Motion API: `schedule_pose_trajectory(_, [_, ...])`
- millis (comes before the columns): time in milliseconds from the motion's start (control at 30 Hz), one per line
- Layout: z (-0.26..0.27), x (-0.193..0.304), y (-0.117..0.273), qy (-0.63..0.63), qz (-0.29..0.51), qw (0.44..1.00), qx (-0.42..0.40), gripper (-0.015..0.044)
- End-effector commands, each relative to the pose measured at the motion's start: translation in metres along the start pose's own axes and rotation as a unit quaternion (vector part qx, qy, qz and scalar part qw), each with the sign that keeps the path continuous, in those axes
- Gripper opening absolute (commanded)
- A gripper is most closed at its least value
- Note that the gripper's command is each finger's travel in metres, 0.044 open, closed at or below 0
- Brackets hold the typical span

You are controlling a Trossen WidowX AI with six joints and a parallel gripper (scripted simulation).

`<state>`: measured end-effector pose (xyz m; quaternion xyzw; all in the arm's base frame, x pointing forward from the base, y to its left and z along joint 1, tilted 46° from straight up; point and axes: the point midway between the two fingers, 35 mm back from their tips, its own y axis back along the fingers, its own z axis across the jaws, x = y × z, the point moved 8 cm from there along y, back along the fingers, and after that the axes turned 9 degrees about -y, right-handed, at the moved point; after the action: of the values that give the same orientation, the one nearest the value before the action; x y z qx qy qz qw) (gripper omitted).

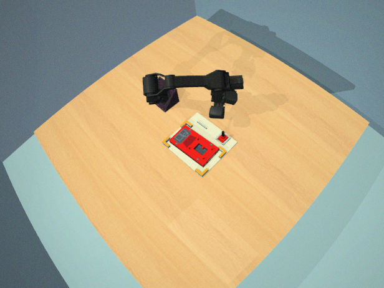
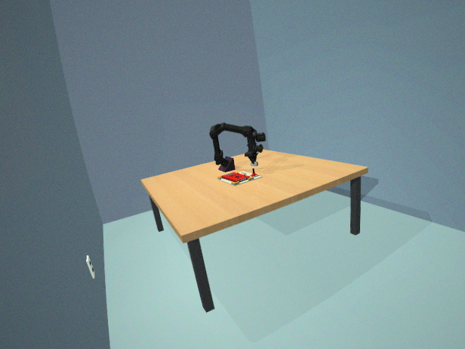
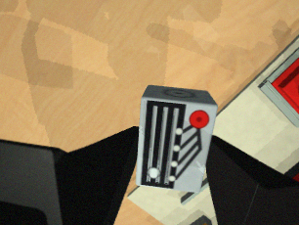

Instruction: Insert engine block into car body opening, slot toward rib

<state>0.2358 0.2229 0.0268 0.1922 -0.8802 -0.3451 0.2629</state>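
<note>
My gripper (image 2: 254,162) (image 3: 173,139) is shut on the engine block (image 2: 254,164) (image 3: 193,172), a light grey block with silver bars on a black panel and a red disc on its top. A finger presses on each side. The block is raised above the table, beyond the back edge of the board; in the top view the hand hides it. The red car body (image 1: 187,149) (image 2: 230,175) lies on the cream board. Its dark opening (image 1: 199,150) has a small red rib at one edge. I cannot tell which side of the block has the slot.
The cream board (image 1: 197,116) (image 3: 246,112) has yellow corner brackets (image 1: 202,172) around the car body. A red piece with an upright black stick (image 1: 223,134) (image 2: 253,171) stands in a grey frame (image 3: 274,100) on the board. A narrow slot (image 1: 202,124) lies near the board's back edge.
</note>
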Motion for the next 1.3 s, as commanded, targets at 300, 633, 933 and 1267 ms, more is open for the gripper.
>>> schedule_pose_trajectory(300, [0.002,0.001,0.044,-0.002,0.0,1.0,-0.002,0.0])
schedule_pose_trajectory(633, [0.003,0.005,0.071,-0.003,0.0,1.0,-0.001,0.0])
schedule_pose_trajectory(933, [-0.016,0.003,0.065,-0.029,-0.003,1.0,-0.006,0.0])
schedule_pose_trajectory(1267, [-0.045,0.001,0.055,-0.071,-0.007,0.997,-0.01,0.0])
